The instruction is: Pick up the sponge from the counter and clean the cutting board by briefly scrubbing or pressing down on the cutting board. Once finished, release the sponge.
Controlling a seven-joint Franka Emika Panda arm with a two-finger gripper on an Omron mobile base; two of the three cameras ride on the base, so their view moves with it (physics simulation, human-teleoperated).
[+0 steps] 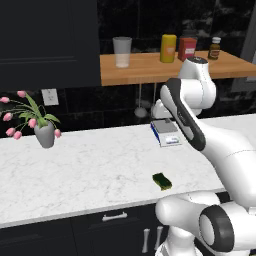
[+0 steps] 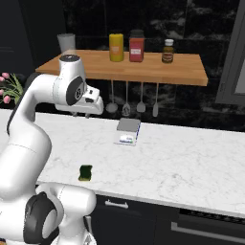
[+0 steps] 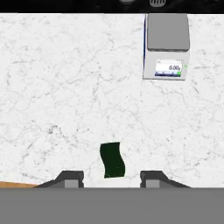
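- The counter runs the width of the kitchen, its white marble the working surface. No cutting board can be made out with certainty on it. A thin orange-brown sliver at the lower left edge of the hand view may be the board, but too little shows to tell.
- The arm is raised and folded over the counter, its hand high above the marble. That looks like a survey pose from which to line up a descent, not a reach.
- The shelf on the dark wall carries a glass and several jars, with utensils hanging below. None of it bears on the job.
- A scale sits toward the back of the counter, well apart from the sponge. The hand view shows its display face plainly, where the base views give only a small grey slab.
- A vase of pink tulips stands far to the left. The left base view shows it whole, the right base view only a few blooms.
- The sponge lies flat near the front edge, green side up, untouched. The hand view frames it between the tips, so the aim looks roughly set.
- The gripper has its fingers spread, with nothing between them.
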